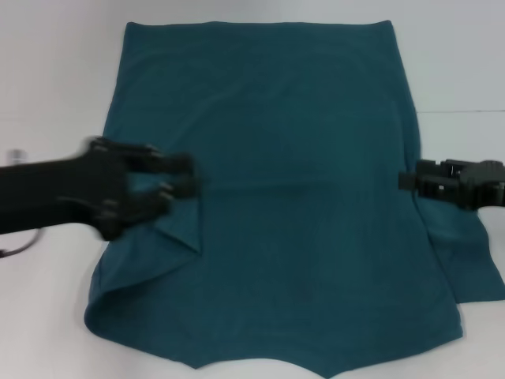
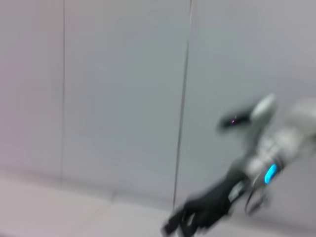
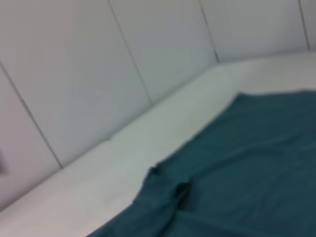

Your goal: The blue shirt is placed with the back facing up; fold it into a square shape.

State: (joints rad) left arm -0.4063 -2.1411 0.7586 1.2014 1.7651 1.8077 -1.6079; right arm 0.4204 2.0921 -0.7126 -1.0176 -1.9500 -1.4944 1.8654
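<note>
The blue shirt (image 1: 292, 197) lies spread flat on the white table, plain side up, with its hem at the far side. Its left sleeve (image 1: 170, 237) is folded inward over the body. My left gripper (image 1: 185, 185) hovers at the tip of that folded sleeve and is blurred by motion. At the shirt's right edge sits my right gripper (image 1: 404, 180), just above the right sleeve (image 1: 473, 264), which still lies spread outward. The right wrist view shows the shirt (image 3: 247, 173) with a small rumple at its edge. Far off in the left wrist view is the right gripper (image 2: 173, 228).
The white table (image 1: 47, 79) surrounds the shirt on all sides. A pale panelled wall (image 3: 74, 74) rises behind the table's far edge. A thin cable hangs below my left arm near the left border of the head view.
</note>
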